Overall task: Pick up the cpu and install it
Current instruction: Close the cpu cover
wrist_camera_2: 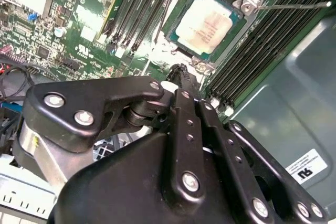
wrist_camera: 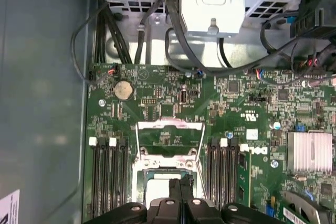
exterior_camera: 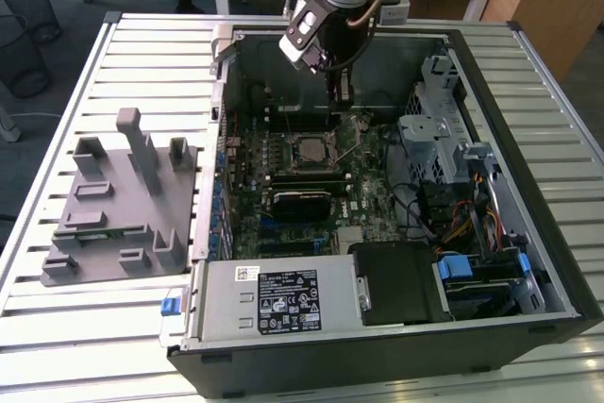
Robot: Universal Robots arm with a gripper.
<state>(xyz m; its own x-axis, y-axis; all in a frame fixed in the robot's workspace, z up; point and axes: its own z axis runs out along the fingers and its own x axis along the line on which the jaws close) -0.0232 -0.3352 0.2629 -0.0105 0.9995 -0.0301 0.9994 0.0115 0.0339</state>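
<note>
Nearest the lens in the second wrist view, my pincer [wrist_camera_2: 180, 71] is showing its black linkage. The fingertips are drawn narrow together and are holding nothing. I am hanging just beside the socket edge; whether the tips are touching the board, I cannot tell.

The cpu [wrist_camera_2: 210, 24] is lying flat in the socket on the green motherboard [wrist_camera_2: 89, 19], with its pale metal top facing up. A thin metal lever [wrist_camera_2: 294, 6] is standing out at an angle beside the socket. In the first wrist view the load frame [wrist_camera: 169, 129] is standing open beyond the socket. Black memory slots [wrist_camera: 107, 177] are running along both sides of the socket. A coin cell [wrist_camera: 123, 90] and a finned heatsink [wrist_camera: 310, 150] are sitting farther out.

The computer case [exterior_camera: 377, 361] is lying open on the slatted table [exterior_camera: 142, 35]. It is holding the motherboard, a grey power supply [exterior_camera: 274, 294], a drive cage [exterior_camera: 444, 139] and bundled cables [exterior_camera: 462, 214]. A grey fixture [exterior_camera: 123, 205] is resting on the table at the exterior view's left, well apart from the case opening.
</note>
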